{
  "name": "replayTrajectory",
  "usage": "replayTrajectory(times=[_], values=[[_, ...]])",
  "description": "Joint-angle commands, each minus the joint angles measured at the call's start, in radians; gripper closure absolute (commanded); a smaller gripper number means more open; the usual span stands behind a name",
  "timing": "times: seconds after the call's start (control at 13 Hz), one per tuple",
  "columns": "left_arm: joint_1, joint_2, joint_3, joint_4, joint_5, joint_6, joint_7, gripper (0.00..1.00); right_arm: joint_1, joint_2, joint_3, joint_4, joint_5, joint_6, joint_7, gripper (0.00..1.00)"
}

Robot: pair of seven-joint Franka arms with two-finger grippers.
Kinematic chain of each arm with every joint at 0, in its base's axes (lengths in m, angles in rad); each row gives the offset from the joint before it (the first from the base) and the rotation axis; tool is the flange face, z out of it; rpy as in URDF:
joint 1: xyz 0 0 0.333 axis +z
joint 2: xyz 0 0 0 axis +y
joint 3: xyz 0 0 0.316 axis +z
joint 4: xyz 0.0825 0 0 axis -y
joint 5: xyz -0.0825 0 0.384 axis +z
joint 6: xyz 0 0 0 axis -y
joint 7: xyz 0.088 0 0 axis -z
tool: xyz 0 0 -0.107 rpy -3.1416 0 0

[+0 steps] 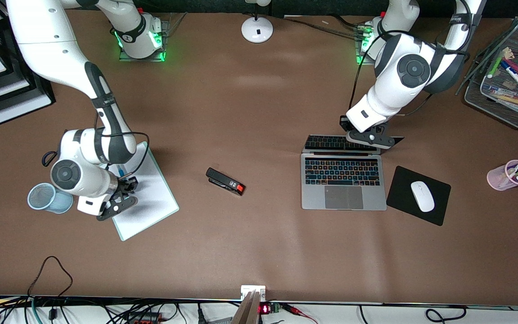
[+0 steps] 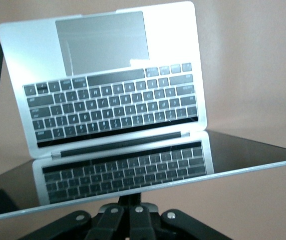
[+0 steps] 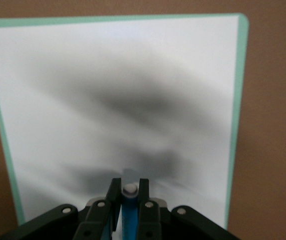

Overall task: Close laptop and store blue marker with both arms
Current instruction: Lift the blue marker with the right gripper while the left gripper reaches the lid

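Lower left of front frame: right gripper (image 1: pixel 122 194) over white board (image 1: pixel 151 198) with green edge, fingers clamped on blue marker (image 3: pixel 129 210), white end showing. Centre right: laptop (image 1: pixel 343 184) open on table, lid partly tilted; left gripper (image 1: pixel 371 138) at lid's top edge, fingers pinched together. Stapler (image 1: pixel 225 181) mid-table, mouse (image 1: pixel 422 196) on mouse pad (image 1: pixel 400 180) beside laptop.

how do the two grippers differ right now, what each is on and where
The right gripper is shut on the blue marker, above the white board at the right arm's end of the table. The left gripper is shut with nothing between its fingers, pressed against the laptop's tilted lid. Both are black two-finger grippers.
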Motion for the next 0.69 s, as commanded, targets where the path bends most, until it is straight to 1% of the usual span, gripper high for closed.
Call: replayTrajectory(times=[0.0,0.15,0.31,0.62], values=[[0.006,0.047,-0.002,0.034,0.043,0.055,0.007,1.00,-0.013,-0.027,-0.001,0.149,0.029,-0.196,-0.038,1.00],[0.015,0.091,0.003,0.085,0.064,0.066,0.009,1.00,-0.026,-0.049,-0.004,0.212,0.044,-0.271,-0.102,1.00],[0.025,0.147,0.003,0.152,0.077,0.066,0.009,1.00,-0.053,-0.073,-0.006,0.244,0.064,-0.302,-0.194,1.00],[0.026,0.252,0.007,0.277,0.077,0.068,0.007,1.00,-0.153,-0.156,-0.006,0.244,0.202,-0.320,-0.423,1.00]])
